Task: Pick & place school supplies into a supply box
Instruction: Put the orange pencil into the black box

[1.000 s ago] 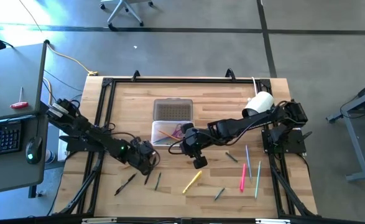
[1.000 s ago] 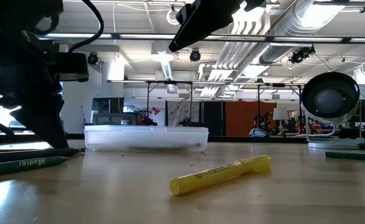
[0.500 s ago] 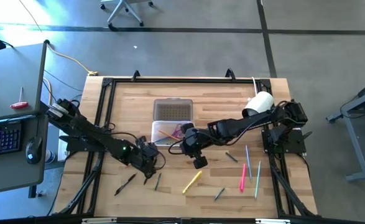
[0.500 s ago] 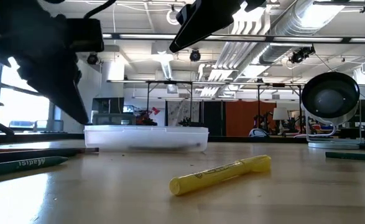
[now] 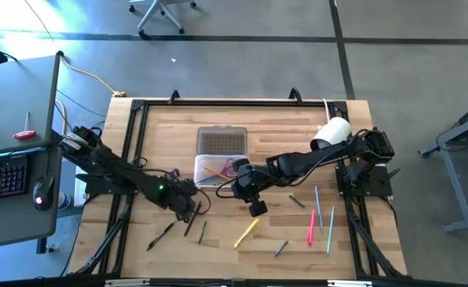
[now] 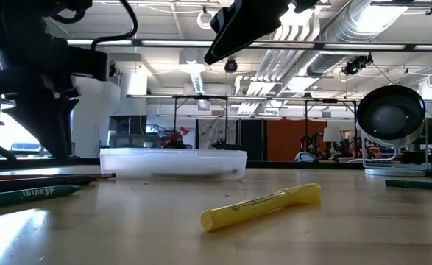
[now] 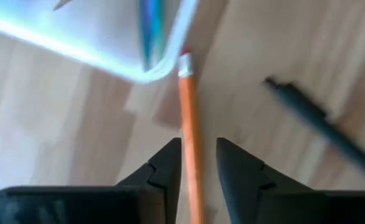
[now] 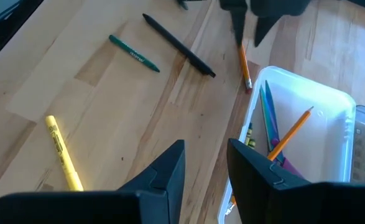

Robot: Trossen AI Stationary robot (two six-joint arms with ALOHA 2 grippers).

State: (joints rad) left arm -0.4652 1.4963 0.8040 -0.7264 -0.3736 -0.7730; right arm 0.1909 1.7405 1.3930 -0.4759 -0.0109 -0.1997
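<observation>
A yellow marker [image 6: 261, 206] is seen lying on the table [image 6: 363, 228]. Beyond it, the clear supply box [image 6: 173, 163] is set just beside the left gripper [image 6: 50, 143], with a green pencil [image 6: 26, 195] nearby.

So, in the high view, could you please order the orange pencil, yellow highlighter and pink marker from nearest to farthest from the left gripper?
From the left gripper:
1. Orange pencil, between its fingers, beside the supply box.
2. Yellow highlighter, centre front.
3. Pink marker, far right.
</observation>
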